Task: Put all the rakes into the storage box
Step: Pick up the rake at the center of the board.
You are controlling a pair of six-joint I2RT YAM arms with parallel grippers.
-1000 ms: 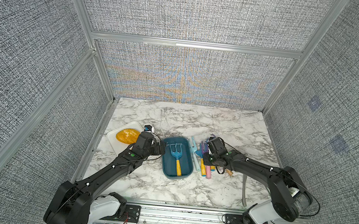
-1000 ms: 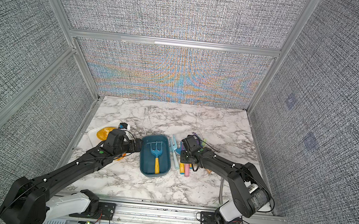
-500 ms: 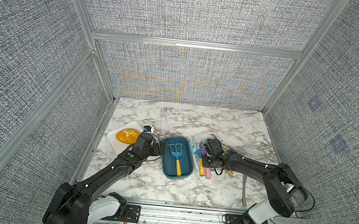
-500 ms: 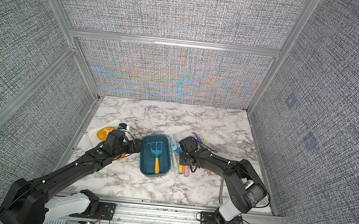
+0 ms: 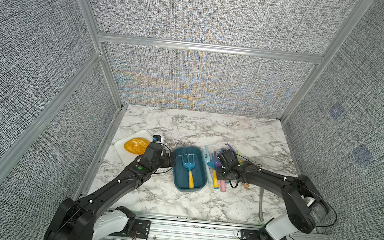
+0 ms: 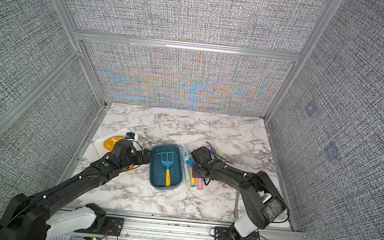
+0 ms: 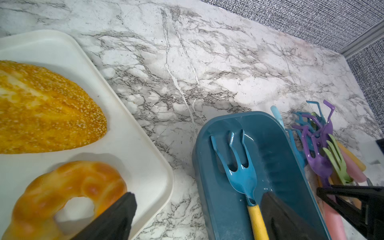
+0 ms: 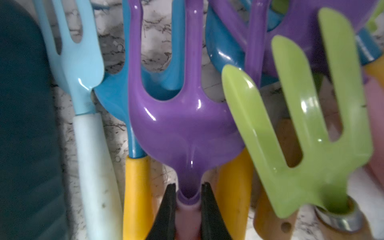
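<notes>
Bare desk (image 5: 209, 129) lies open beyond both claws, up to the back wall. The right claw (image 8: 188, 207) pinches the neck of the purple rake (image 8: 178, 124) within a crowded tool heap. The left claw (image 5: 172, 159) stands spread, holding nothing. The storage box (image 5: 199, 174), containing a blue rake (image 5: 187, 164), sits between the claws.

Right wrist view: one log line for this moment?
right gripper: shut on purple rake | left gripper: open at storage box edge | blue rake: in storage box
</notes>
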